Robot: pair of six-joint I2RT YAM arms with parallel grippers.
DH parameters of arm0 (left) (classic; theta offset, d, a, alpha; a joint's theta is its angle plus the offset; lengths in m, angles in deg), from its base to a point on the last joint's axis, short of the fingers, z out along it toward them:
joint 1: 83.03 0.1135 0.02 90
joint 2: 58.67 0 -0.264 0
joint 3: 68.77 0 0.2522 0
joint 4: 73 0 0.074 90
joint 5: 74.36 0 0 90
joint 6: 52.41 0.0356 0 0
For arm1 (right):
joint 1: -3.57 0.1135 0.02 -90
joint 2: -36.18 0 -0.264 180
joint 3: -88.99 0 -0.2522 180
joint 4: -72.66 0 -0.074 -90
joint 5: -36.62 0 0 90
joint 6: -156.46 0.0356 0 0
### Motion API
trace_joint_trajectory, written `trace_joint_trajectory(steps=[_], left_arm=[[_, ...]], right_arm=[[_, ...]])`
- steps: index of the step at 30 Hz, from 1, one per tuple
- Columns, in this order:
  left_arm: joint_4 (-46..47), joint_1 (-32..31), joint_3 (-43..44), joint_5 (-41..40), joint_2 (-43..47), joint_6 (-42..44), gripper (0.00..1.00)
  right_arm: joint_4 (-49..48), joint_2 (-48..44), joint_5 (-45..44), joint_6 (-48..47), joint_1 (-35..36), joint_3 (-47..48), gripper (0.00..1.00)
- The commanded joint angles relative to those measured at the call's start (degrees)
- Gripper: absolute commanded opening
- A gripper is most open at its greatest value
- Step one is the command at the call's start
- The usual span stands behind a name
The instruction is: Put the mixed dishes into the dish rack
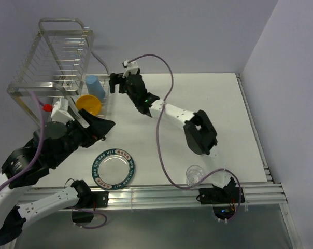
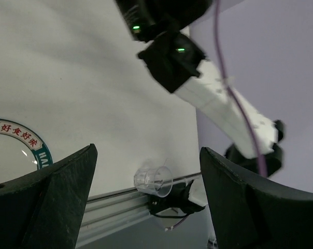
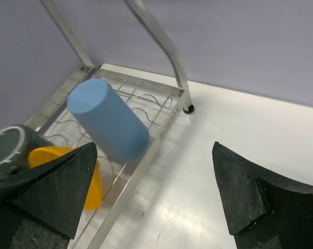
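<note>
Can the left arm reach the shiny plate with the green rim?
Probably yes. The plate lies flat on the table, close beside the left arm. Nothing sits on it, and nothing stands between them. The arm's jaws are open and empty.

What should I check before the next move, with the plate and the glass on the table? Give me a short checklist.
1. Left gripper open and empty: ok.
2. Right gripper open and empty: ok.
3. Silver plate flat on the table, nothing on it: ok.
4. Small clear glass well away from the table's near edge: not ok.
5. Free slot in the dish rack for the plate: cannot tell.
</note>
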Motion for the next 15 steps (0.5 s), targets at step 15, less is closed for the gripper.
trace_joint_trajectory(steps=[15], left_arm=[[5.21, -0.08, 8.32, 18.99, -34.93, 17.65, 0.83]], right_arm=[[59.32, -64.41, -9.16, 17.89, -18.97, -28.37, 1.00]])
